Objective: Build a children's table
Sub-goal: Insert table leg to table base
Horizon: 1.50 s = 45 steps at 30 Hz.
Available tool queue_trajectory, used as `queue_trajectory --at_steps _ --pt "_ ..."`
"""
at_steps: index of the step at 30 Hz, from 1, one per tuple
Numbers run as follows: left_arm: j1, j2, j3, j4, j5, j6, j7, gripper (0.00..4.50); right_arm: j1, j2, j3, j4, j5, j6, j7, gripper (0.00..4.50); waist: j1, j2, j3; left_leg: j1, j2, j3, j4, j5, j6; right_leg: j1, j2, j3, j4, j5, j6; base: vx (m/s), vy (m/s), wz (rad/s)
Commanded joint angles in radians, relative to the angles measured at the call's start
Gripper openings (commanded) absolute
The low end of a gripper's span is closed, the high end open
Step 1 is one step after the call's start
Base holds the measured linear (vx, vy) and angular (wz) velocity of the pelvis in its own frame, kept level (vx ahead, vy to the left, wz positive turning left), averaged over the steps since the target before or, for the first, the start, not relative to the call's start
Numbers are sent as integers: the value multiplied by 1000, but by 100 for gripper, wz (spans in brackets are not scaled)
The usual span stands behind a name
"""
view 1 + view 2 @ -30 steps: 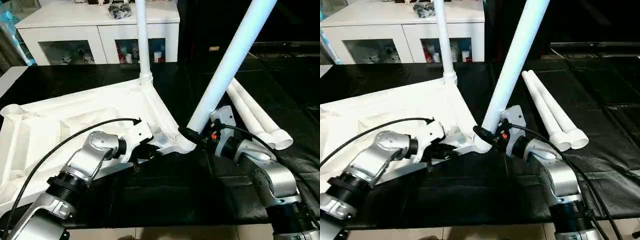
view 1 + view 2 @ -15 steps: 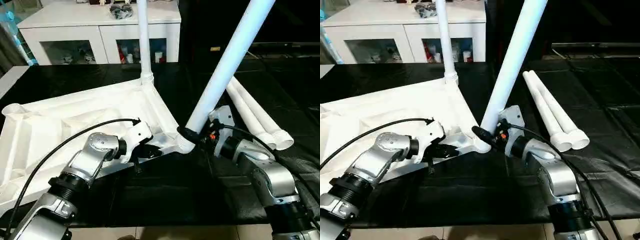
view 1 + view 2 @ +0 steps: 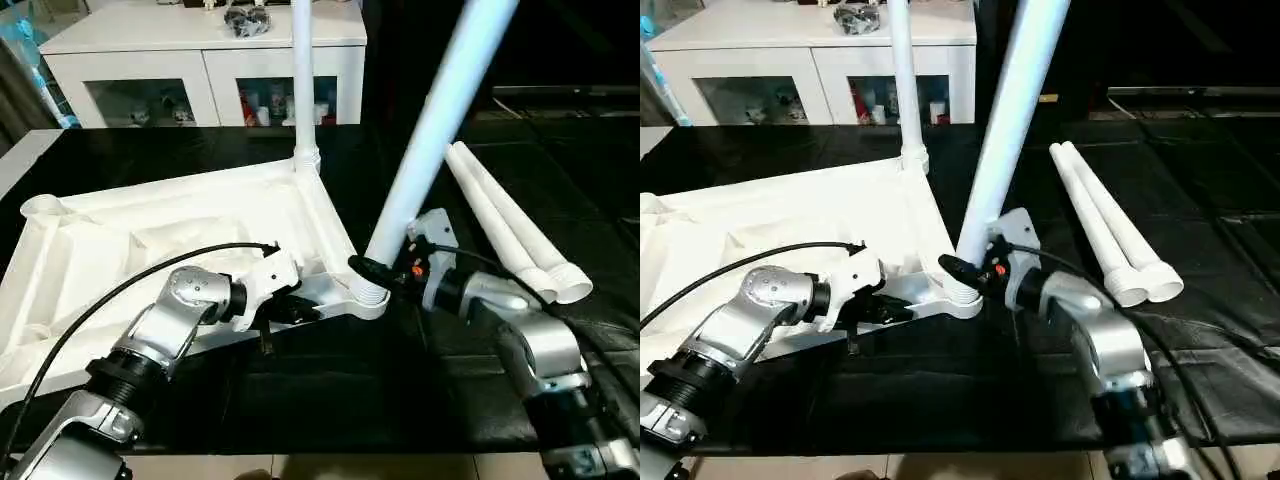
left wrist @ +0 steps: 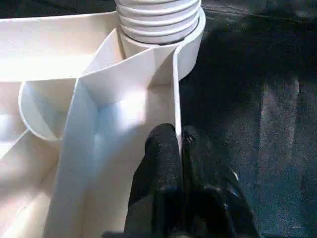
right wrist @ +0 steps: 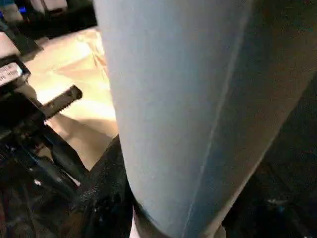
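Tabletop [image 3: 150, 235] upside down on black table [image 3: 560, 180], ribbed underside up. My left claw [image 4: 179, 144] pinched shut on thin rim wall near corner socket [image 3: 372, 296], one finger each side. My right claw [image 3: 362, 268] half-wide, clasped round base of leg [image 3: 430, 130]; leg leans, threaded end seated in that socket. Second leg [image 3: 303, 70] stands upright in far corner socket. Two spare legs [image 3: 505, 220] lie side by side on table, right of me. White cabinet [image 3: 200, 50] behind.
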Motion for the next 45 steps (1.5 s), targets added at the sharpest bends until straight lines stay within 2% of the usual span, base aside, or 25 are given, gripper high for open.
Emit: queue_trajectory --at_steps 1,14,17,21,23,24,25,26,27,29,31,32,33,35,36,37,39,40,41,42,43,45 --pt "5 10 -16 -5 13 2 -29 0 -13 -7 16 23 -28 11 6 192 -2 -12 -67 11 33 -11 -68 -196 12 48 -80 50 -81 -283 -158 0 0 0" --pt "6 26 -17 -34 9 10 -59 0 -20 -20 60 45 -30 16 89 192 -3 -11 -68 11 34 -11 -68 -201 14 48 -79 50 -80 -269 -164 0 0 0" --pt "6 22 -15 -43 4 20 -58 0 -26 4 31 67 -4 7 79 192 -4 -11 -67 12 34 -11 -69 -210 12 46 -80 50 -82 -287 -165 0 0 0" --pt "4 13 3 -40 -7 40 -47 0 -23 44 -57 120 52 -5 32 192 -6 -6 -65 13 33 -13 -70 -233 4 46 -80 48 -87 -313 -164 0 0 0" --pt "2 12 7 -34 -8 40 -43 0 -16 50 -73 126 62 -11 25 191 -6 0 -66 15 34 -14 -71 -242 0 45 -79 48 -89 -308 -164 0 0 0" --pt "-2 8 15 -24 -10 41 -36 0 0 57 -90 131 68 -24 18 191 -3 12 -68 16 34 -16 -71 -247 -3 45 -80 48 -85 -296 -168 0 0 0" --pt "-4 7 18 -21 -11 41 -33 0 7 59 -94 132 67 -28 16 191 -5 4 -67 15 35 -15 -72 -252 -6 46 -79 48 -86 -283 -171 0 0 0" --pt "-4 7 18 -21 -11 41 -33 0 7 59 -94 132 67 -28 16 191 -4 4 -70 16 35 -15 -72 -250 -5 47 -79 47 -84 -273 -174 0 0 0" --pt "-15 -1 30 -8 -15 46 -20 0 42 67 -98 121 61 -55 12 191 -3 21 -68 16 34 -16 -72 -261 -8 46 -79 47 -84 -267 -178 0 0 0" --pt "-22 -6 37 2 -16 47 -9 0 62 70 -95 109 58 -70 15 191 -4 14 -67 17 33 -14 -72 -274 -6 45 -78 47 -90 -277 -173 0 0 0" --pt "-36 -16 51 22 -16 48 13 0 106 71 -77 82 37 -111 16 191 -1 28 -66 18 33 -17 -74 -288 -8 45 -79 45 -90 -297 -168 0 0 0" --pt "-39 -18 53 26 -15 48 18 0 115 68 -69 77 27 -126 17 191 -3 20 -66 18 32 -16 -74 -301 -6 45 -79 45 -95 -314 -162 0 0 0" --pt "-44 -22 59 37 -11 48 31 0 138 54 -38 69 -17 -171 7 191 -2 21 -66 16 31 -17 -74 -293 -2 47 -79 45 -94 -321 -158 0 0 0" --pt "-46 -24 61 43 -8 44 33 0 154 39 -12 66 -56 -203 2 191 -3 26 -65 13 30 -17 -74 -285 1 46 -79 44 -94 -347 -147 0 0 0" --pt "-46 -26 61 50 -6 39 35 0 172 25 15 62 -94 -239 -2 191 -4 26 -64 16 29 -16 -73 -297 2 43 -79 44 -99 -382 -136 0 0 0" --pt "-47 -28 61 54 -5 36 36 0 176 24 19 61 -102 -249 -3 191 -5 32 -62 17 28 -16 -73 -307 3 41 -80 44 -103 -421 -126 0 0 0" --pt "-46 -30 61 57 -3 35 37 0 178 14 34 58 -116 -259 6 191 -7 30 -60 20 29 -18 -76 -332 5 39 -79 43 -110 -462 -115 0 0 0" --pt "-46 -31 61 59 -1 34 38 0 177 6 46 58 -128 -265 12 191 -9 24 -61 21 29 -20 -78 -339 6 41 -78 42 -109 -471 -111 0 0 0" --pt "-46 -31 61 59 -1 34 38 0 176 5 47 58 -129 -265 13 191 -9 27 -61 21 30 -21 -78 -340 7 40 -79 43 -108 -470 -111 0 0 0" --pt "-44 -33 60 57 1 33 38 0 167 -10 73 59 -147 -270 37 191 -9 19 -61 22 31 -20 -78 -341 11 37 -78 44 -109 -470 -112 0 0 0" --pt "-42 -32 60 54 1 34 37 0 161 -13 81 61 -150 -269 46 191 -8 22 -61 22 32 -21 -78 -339 10 38 -79 44 -107 -466 -114 0 0 0" --pt "-38 -31 60 47 1 35 35 0 149 -16 95 66 -150 -266 65 191 -9 9 -61 18 32 -18 -79 -324 19 39 -79 46 -108 -450 -117 0 0 0"
